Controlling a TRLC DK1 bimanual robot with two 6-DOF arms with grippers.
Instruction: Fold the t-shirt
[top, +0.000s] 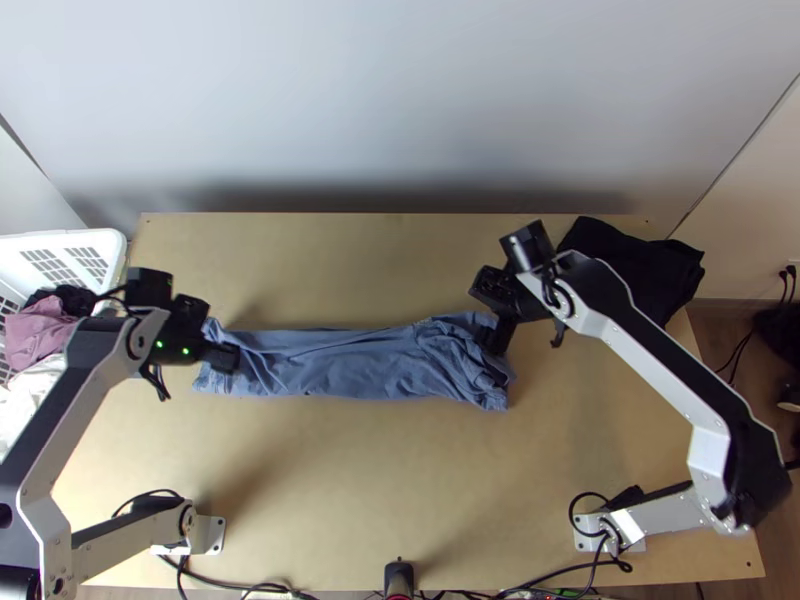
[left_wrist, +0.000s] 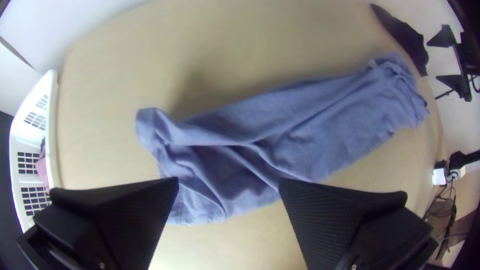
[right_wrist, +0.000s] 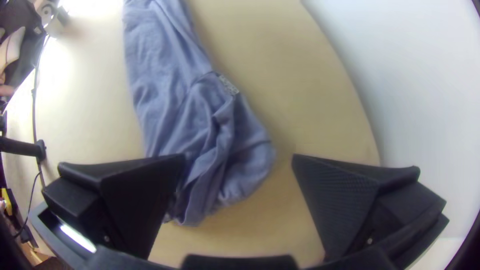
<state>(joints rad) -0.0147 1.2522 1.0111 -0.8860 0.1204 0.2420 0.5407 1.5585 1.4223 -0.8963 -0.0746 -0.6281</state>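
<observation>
Over the light wooden table (top: 350, 470), left gripper (left_wrist: 229, 181) and right gripper (right_wrist: 239, 157) gape wide at opposite ends of the blue t-shirt (top: 340, 365), a long, rumpled strip. Best pinch every layer before folding an end inward; the tucked layers are hard to make out.

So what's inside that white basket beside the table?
The white basket holds a pink cloth, some black cloth and what looks like white cloth. Anything beneath those is covered, so I can't tell.
</observation>
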